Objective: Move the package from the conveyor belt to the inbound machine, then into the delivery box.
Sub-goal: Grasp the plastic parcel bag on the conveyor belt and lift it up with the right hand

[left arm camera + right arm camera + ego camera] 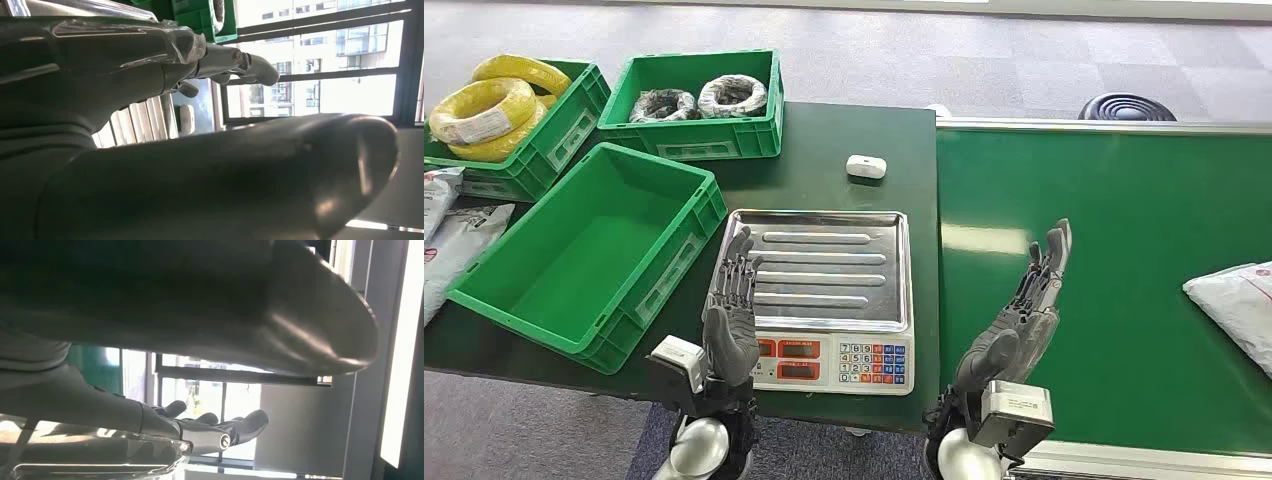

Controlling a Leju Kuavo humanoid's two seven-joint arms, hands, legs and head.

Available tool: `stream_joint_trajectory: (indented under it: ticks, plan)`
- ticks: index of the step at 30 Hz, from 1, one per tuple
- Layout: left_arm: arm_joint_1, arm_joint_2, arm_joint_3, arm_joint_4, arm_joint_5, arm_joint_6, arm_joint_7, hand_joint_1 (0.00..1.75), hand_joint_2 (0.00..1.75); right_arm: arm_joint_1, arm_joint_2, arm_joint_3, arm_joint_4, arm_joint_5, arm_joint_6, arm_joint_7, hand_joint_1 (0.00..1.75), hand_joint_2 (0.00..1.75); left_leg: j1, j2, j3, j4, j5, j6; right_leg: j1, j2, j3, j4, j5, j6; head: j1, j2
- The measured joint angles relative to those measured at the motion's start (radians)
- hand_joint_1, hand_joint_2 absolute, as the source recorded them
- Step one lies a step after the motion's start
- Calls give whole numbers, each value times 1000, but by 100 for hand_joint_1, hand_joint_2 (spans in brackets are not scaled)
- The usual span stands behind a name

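Three green crates (589,262), one package (1236,300) on the belt.

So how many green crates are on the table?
3: an empty near crate, a far-left crate with yellow coils, and a far-middle crate with dark coils. None seems hidden.

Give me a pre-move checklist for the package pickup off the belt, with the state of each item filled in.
1. Package on the conveyor belt: ok, at the belt's right side, partly cut off by the picture edge.
2. Right hand free: ok, fingers apart, holding nothing.
3. Left hand free: ok, empty, over the scale.
4. Scale tray bare: ok.
5. Nearest green box empty: ok.
6. Belt stopped: cannot tell.
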Motion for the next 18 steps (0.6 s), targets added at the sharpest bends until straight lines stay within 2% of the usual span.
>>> stream_joint_trajectory:
  ticks: [7, 11, 14, 18]
  plan:
    - [3, 0, 0, 0, -9, -9, 0, 0, 0, -22, -1, 0, 8, 73, 0, 0, 0, 0, 0, -1, 0, 0, 0, 0, 0, 0, 0, 0, 0, 0, 0, 0]
    - [4, 0, 0, 0, -11, -9, 0, 0, 0, -27, -2, 0, 11, 86, 0, 1, 0, 175, 0, -1, 0, 0, 0, 0, 0, 0, 0, 0, 0, 0, 0, 0]
    - [4, 0, 0, 0, -11, -11, 0, 0, 0, -30, -1, -8, 13, 206, 0, 23, 0, 175, 0, -1, 0, 0, 0, 0, 0, 0, 0, 0, 0, 0, 0, 0]
    - [10, -1, 8, 0, -13, -30, 0, 0, 0, -54, 17, -90, 5, 567, -1, 91, 0, 175, 0, -1, 0, 0, 0, 0, 0, 0, 0, 0, 0, 0, 0, 0]
